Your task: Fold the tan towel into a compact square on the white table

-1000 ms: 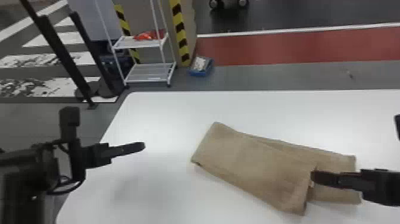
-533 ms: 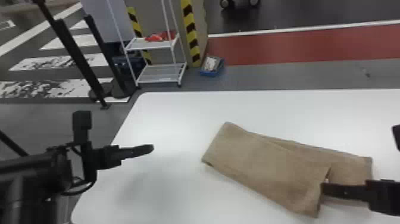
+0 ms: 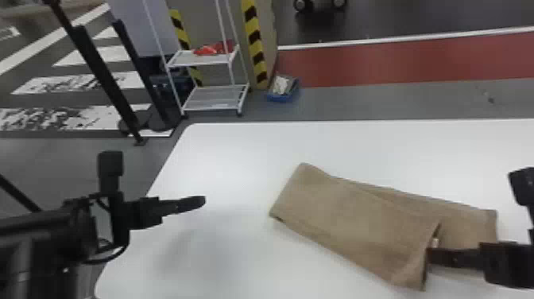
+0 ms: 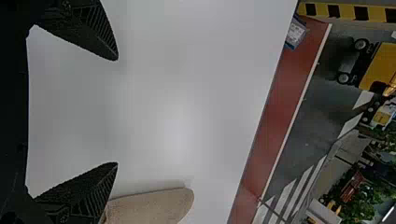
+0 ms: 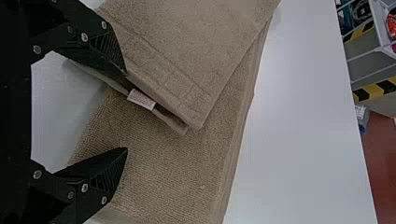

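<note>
Tan towel (image 3: 349, 214) part-folded on white desk (image 3: 222, 159). Right tool (image 5: 126, 111) part-open at towel's top flap, beside white tag (image 5: 141, 99); left tool (image 4: 117, 111) wide, apart from towel. Best: pinch flap only, spare lower layer, lift low, square edges before release.

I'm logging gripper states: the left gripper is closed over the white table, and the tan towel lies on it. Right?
The left gripper is open, not closed: the left wrist view shows its fingers apart over the white table. The tan towel does lie there.
</note>
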You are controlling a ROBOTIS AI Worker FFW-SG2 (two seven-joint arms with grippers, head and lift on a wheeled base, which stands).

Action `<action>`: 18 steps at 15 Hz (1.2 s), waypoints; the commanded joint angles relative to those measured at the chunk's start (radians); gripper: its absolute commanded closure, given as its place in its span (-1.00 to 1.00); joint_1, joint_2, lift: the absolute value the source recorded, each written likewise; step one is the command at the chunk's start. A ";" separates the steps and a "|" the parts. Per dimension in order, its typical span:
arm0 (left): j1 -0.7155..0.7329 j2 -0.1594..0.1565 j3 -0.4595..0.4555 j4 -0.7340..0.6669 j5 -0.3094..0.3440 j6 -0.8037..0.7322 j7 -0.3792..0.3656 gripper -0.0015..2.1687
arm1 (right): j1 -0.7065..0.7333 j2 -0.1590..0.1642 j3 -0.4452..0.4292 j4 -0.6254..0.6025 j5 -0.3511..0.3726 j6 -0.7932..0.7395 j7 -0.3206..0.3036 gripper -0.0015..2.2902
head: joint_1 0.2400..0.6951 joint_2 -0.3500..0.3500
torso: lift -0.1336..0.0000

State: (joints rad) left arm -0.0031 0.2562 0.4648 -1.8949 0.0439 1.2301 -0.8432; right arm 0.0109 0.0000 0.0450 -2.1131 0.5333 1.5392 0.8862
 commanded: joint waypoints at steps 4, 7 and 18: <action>-0.003 0.006 0.001 0.002 0.002 -0.010 0.000 -0.92 | -0.025 0.001 0.010 0.004 -0.010 -0.006 -0.015 -0.66 | 1.00 0.71 | -0.84; -0.003 0.008 0.001 0.014 0.002 -0.019 0.000 -0.92 | -0.026 0.001 0.027 0.039 -0.010 -0.037 -0.033 -0.66 | 1.00 0.72 | -0.84; -0.023 0.029 -0.005 0.060 0.005 -0.065 -0.004 -0.92 | -0.022 0.001 0.004 -0.004 -0.088 -0.049 -0.035 -0.65 | 1.00 0.79 | -0.84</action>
State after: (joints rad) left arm -0.0239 0.2840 0.4610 -1.8348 0.0485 1.1653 -0.8459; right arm -0.0154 0.0000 0.0499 -2.1053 0.4477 1.4864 0.8508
